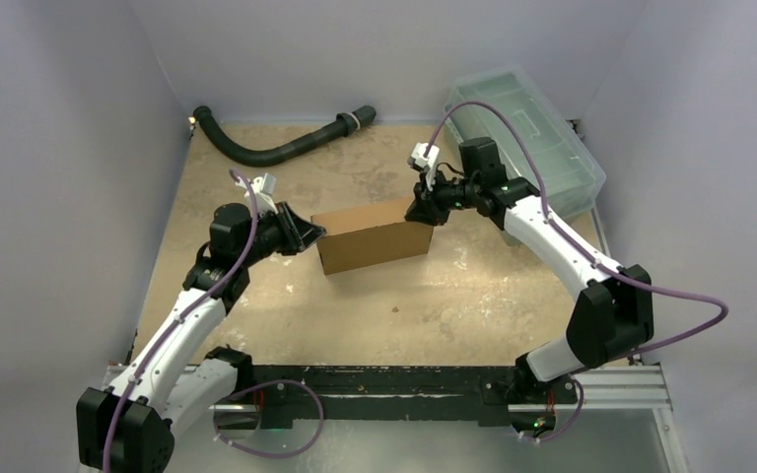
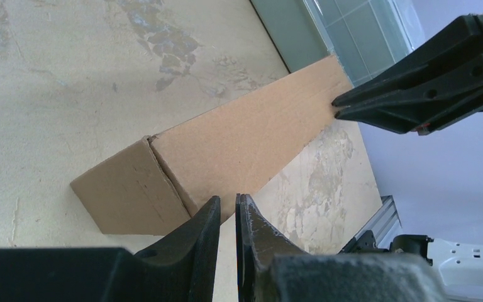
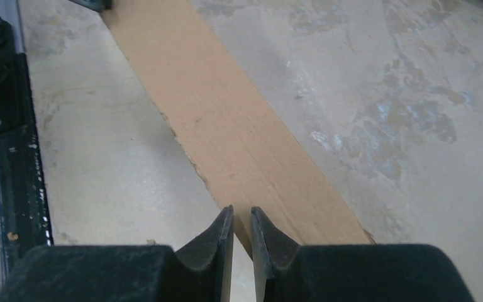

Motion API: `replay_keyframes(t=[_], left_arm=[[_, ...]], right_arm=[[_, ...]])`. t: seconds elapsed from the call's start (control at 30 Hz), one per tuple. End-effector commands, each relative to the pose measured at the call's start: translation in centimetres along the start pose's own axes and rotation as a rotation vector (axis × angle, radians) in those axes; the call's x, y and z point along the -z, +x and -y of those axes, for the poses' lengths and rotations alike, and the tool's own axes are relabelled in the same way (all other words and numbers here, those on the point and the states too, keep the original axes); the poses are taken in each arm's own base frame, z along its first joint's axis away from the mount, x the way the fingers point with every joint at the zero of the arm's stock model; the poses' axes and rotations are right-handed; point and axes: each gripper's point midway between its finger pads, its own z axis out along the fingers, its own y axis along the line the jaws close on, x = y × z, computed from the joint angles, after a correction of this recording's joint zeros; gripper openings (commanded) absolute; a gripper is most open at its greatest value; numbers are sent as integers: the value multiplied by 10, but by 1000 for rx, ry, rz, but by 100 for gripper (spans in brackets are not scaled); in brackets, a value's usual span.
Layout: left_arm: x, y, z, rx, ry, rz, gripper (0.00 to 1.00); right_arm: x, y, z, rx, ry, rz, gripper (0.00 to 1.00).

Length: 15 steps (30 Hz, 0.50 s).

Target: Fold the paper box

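Observation:
The paper box [image 1: 373, 235] is a closed brown cardboard block lying in the middle of the table. My left gripper [image 1: 317, 235] is at its left end. In the left wrist view the jaws [image 2: 227, 200] stand a narrow slit apart at the box's [image 2: 226, 145] lower edge, with bare table showing through the slit. My right gripper [image 1: 416, 212] is at the box's right end. In the right wrist view its jaws [image 3: 242, 211] straddle the near corner edge of the box [image 3: 239, 145], slightly apart, with a light gap beside the cardboard. The left wrist view also shows the right gripper [image 2: 334, 107] at the box's far end.
A clear greenish plastic bin [image 1: 522, 138] stands at the back right, just behind the right arm. A black corrugated hose [image 1: 276, 148] lies along the back left. The black mounting rail [image 1: 434, 389] runs along the near edge. Grey walls enclose the table on three sides.

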Motion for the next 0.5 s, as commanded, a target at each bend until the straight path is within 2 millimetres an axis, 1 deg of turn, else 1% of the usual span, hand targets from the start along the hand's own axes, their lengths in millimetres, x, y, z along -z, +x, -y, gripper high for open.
replay_keyframes(t=[0.0, 0.07, 0.1, 0.13, 0.17, 0.2, 0.27, 0.33, 0.4, 0.47], left_arm=[[1, 8, -12, -1, -49, -43, 15], [0, 9, -12, -1, -49, -44, 16], [0, 9, -13, -1, -49, -46, 16], [0, 10, -13, -1, -48, -47, 16], [-1, 10, -13, -1, -50, -49, 16], [-1, 10, -14, -1, -51, -50, 16], [-1, 10, -13, -2, -49, -51, 16], [-1, 9, -13, -3, -51, -49, 17], [-1, 8, -13, -7, -55, -48, 18], [-1, 7, -13, -8, -58, -46, 20]], right_arm=[[-6, 12, 23, -2, 98, -64, 19], [-8, 26, 27, -13, 113, -99, 18], [-9, 31, 25, -17, 108, -110, 18], [-8, 32, 23, -13, 99, -112, 17], [-7, 29, 20, -5, 88, -101, 17], [-4, 22, 17, 9, 77, -85, 18], [4, -4, 5, 39, 25, -24, 19], [18, -25, 1, 76, 27, 9, 20], [32, -39, 1, 94, 49, 48, 22], [40, -44, 4, 93, 71, 81, 22]])
